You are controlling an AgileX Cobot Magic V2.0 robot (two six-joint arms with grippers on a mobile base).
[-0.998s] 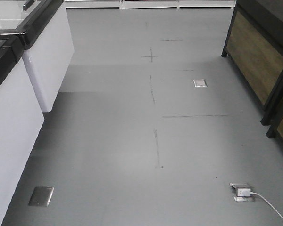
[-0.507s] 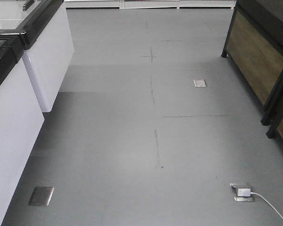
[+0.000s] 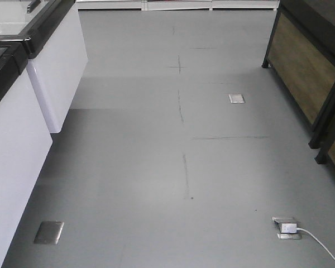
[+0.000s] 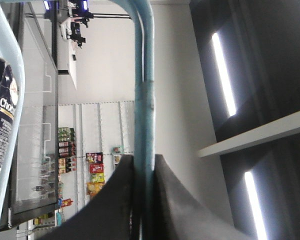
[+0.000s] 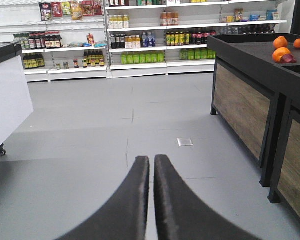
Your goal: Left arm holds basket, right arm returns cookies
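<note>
— The room?
— Smooth matt grey floor, with glossy white cabinets on the left and a black stand with wood-grain panels on the right.
— The arms?
— Black wedge-fingered left gripper pinches a tubular hoop of the light blue plastic basket; dark navy rectangular cookie carton sits beside the other hoop. Right gripper is pressed together and empty.

Floor runs between cabinets on the left and a stand on the right. Three sockets are set into it, and the near-right one holds a plug whose cable trails off right. Shelves line the far wall, and oranges lie on the stand. The basket handle stands between the jaws of the left gripper, with the cookies to its left, just beside the basket rim.
</note>
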